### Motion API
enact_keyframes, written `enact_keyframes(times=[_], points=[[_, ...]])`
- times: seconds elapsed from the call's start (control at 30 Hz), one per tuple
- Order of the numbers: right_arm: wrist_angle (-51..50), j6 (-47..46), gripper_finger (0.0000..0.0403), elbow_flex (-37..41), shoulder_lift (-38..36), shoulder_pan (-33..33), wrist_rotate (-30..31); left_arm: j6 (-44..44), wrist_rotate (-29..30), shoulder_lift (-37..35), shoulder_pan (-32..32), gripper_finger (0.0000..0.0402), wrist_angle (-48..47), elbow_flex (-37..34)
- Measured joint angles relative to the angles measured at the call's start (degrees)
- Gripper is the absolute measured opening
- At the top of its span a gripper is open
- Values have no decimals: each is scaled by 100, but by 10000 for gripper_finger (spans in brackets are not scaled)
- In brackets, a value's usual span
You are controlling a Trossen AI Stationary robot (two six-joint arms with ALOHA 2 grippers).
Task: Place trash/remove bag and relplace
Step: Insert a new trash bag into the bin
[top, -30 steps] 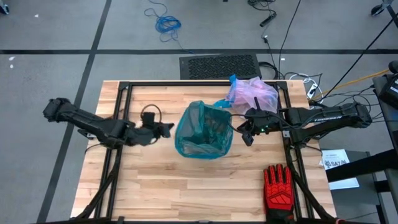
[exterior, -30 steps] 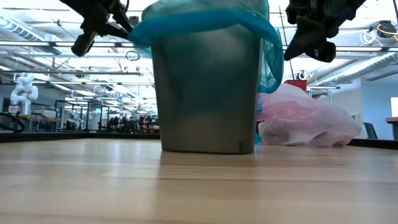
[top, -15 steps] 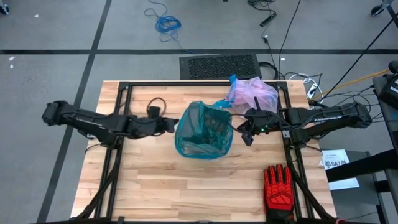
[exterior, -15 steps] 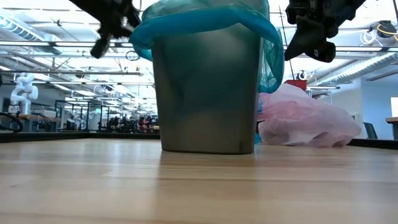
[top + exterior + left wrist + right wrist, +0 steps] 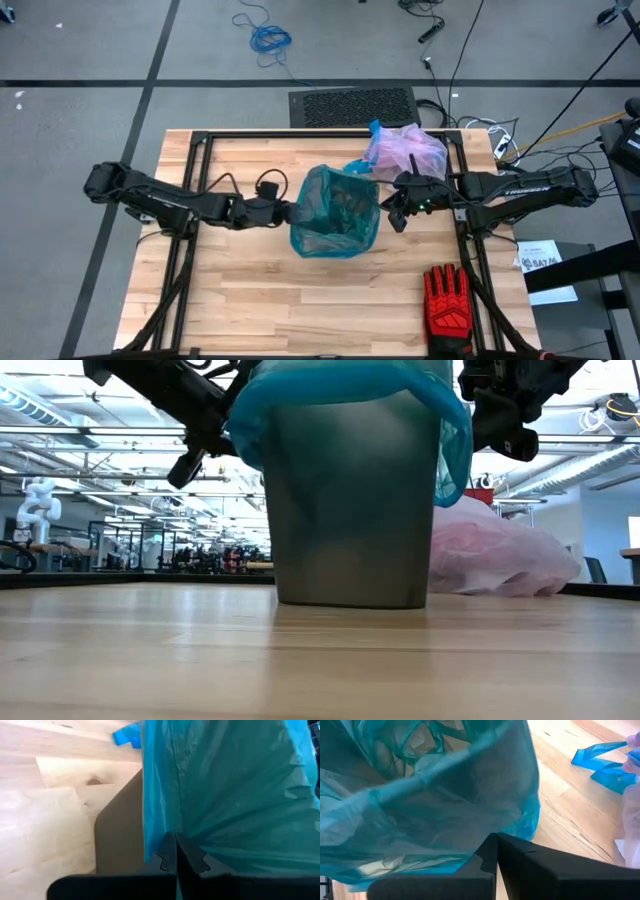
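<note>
Shoved rightward, bin [image 5: 350, 510] stands lined with teal bag [image 5: 335, 212]; left gripper [image 5: 288, 212] closed.

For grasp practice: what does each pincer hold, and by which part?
Cannot be told: left pincer and right pincer are shut at opposite rim sides of the teal bag; no pinched film shows.

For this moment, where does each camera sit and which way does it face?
High: overhead, straight down; both arms, teal bag, pink bag, glove.
Low: tabletop height, level; bin, arms above.
Left wrist: past shut left gripper at bag rim.
Right wrist: past shut right gripper at opposite rim.
All share the teal bag.
</note>
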State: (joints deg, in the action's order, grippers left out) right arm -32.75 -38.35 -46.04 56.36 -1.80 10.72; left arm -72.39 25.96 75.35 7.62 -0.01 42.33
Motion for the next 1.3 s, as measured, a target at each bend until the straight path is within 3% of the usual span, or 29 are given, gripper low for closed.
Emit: enact_keyframes(times=[0.37,0.5,0.93,1.3], points=[[5,0,0,0,-2,-2,1,-380,-190,774,297,0,-197,-94],[92,0,0,-5,-41,-1,-15,-542,-280,800,426,0,256,-76],[451,-244,2,-381,-234,0,-221,217,-112,-133,160,0,570,-2],[-1453,-647,39,-1340,-238,337,-230,432,-153,-398,144,0,387,0]])
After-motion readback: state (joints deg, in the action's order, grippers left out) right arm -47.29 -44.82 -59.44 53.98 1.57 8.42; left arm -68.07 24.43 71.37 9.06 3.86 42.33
